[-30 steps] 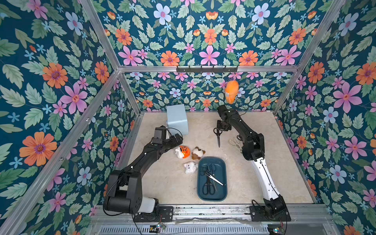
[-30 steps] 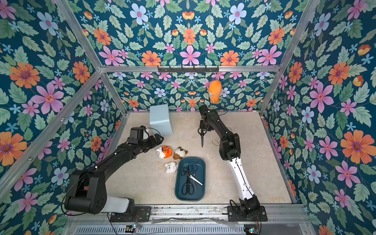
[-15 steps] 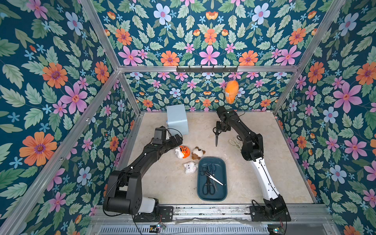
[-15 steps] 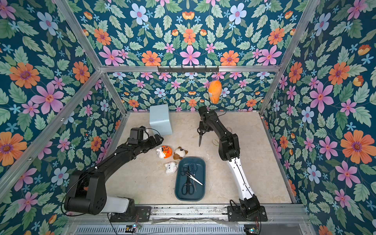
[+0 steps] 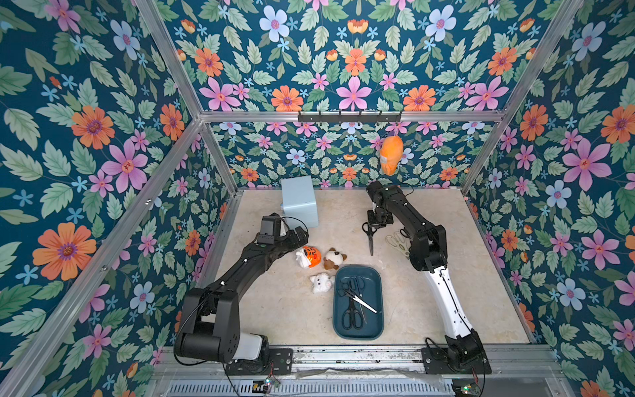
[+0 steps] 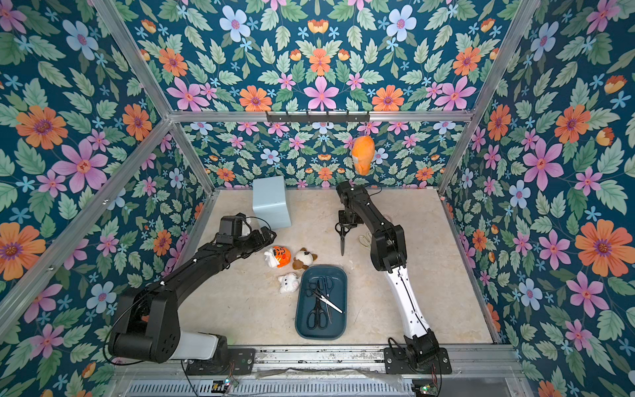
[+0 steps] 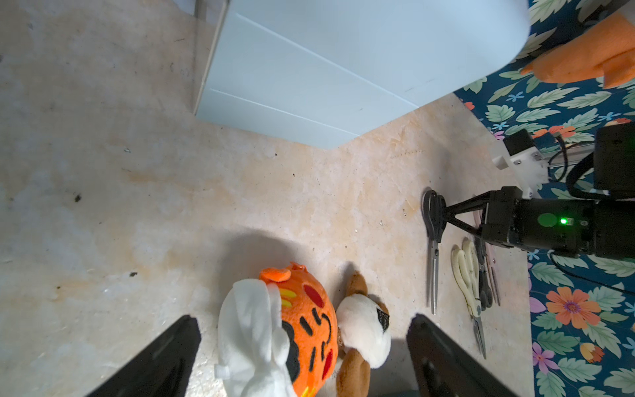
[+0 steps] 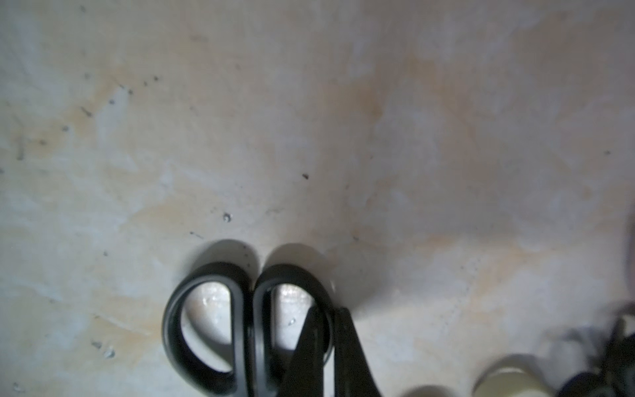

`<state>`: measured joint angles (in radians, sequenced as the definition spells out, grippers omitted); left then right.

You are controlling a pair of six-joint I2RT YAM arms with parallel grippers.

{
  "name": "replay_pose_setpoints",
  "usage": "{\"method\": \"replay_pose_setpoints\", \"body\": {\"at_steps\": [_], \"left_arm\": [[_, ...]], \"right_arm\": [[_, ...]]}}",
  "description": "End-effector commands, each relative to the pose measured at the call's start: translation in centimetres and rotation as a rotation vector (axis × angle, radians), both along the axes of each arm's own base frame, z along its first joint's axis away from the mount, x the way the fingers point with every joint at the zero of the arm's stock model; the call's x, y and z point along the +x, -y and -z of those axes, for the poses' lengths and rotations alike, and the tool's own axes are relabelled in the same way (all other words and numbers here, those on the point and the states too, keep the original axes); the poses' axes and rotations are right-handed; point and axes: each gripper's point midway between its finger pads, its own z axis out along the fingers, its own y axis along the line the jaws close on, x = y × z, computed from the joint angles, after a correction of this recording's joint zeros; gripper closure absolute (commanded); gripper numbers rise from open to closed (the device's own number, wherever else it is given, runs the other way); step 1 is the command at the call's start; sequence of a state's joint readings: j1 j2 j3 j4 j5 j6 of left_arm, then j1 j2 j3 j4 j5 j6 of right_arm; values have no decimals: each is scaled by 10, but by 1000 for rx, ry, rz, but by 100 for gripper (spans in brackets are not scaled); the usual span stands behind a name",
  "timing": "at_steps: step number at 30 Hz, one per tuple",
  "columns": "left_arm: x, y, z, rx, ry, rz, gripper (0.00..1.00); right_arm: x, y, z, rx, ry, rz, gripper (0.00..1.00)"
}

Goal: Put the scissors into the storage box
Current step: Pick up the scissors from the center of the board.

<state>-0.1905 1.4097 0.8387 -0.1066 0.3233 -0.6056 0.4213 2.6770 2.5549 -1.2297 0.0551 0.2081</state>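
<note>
What look like three black pairs (image 5: 354, 302) already lie in the box (image 5: 358, 332), which sits by the front edge of the tabletop (image 5: 275, 309), about midway along it. So I'd say a good part of the job is done.

The right pincer (image 5: 372, 225) is clamped shut on one handle ring of a fourth black pair (image 5: 370, 240), out in the middle of the tabletop toward the back edge, blades pointing at the box and well apart from it. I can't tell whether this pair is clear of the tabletop yet. It has to be carried across and let go over the box.

Just beside the right arm, toward the right edge, a beige pair (image 5: 398, 242) lies on the tabletop with at least two more pairs (image 7: 486, 275) tucked against it, one dark, one pinkish. Those wait their turn.

The left pincer (image 5: 299, 235) hangs open and empty near the left edge, above the toys (image 5: 321, 257).
</note>
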Motion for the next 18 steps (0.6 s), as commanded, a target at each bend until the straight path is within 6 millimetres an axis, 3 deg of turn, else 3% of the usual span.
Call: {"method": "replay_pose_setpoints", "body": {"at_steps": [1, 9, 13, 18], "left_arm": [[1, 1, -5, -3, 12, 2, 1], [0, -1, -7, 2, 15, -3, 1], [2, -1, -10, 1, 21, -6, 1], [3, -2, -12, 5, 23, -7, 1]], "right_arm": [[-52, 18, 23, -79, -238, 6, 91], [-52, 13, 49, -61, -254, 83, 89], [-52, 13, 59, -58, -259, 107, 97], [-45, 12, 55, -55, -214, 125, 100]]}}
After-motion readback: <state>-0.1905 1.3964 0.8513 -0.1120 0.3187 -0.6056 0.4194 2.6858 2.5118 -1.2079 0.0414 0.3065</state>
